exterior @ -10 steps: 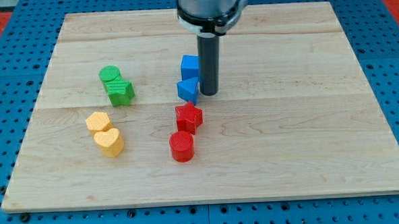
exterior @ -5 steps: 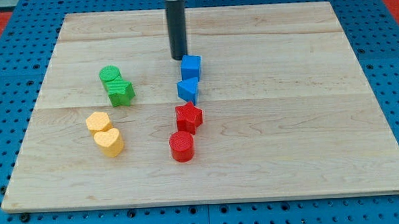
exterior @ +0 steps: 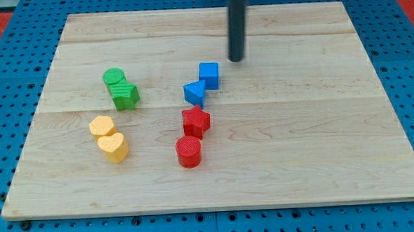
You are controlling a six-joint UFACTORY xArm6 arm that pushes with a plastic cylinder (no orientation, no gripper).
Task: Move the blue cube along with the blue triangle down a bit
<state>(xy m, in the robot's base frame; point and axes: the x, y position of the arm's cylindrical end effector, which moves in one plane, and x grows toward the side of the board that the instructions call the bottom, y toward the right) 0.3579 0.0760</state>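
The blue cube (exterior: pixel 209 75) sits near the board's middle, toward the view's top. The blue triangle (exterior: pixel 195 93) lies just below and to the left of it, touching its corner. My tip (exterior: pixel 237 59) is above and to the right of the blue cube, a short gap away, touching neither blue block. The rod rises out of the view's top.
A red star-shaped block (exterior: pixel 195 121) lies just below the blue triangle, with a red cylinder (exterior: pixel 189 152) below that. A green cylinder (exterior: pixel 113 78) and green star (exterior: pixel 125 96) sit at the left. Two yellow blocks (exterior: pixel 102 127) (exterior: pixel 114 146) lie below them. The wooden board (exterior: pixel 321 160) sits on a blue pegboard.
My tip moved from the blue blocks' right side up to the top left of the cube, then right. The blue cube shifted right and slightly down. The triangle stayed.
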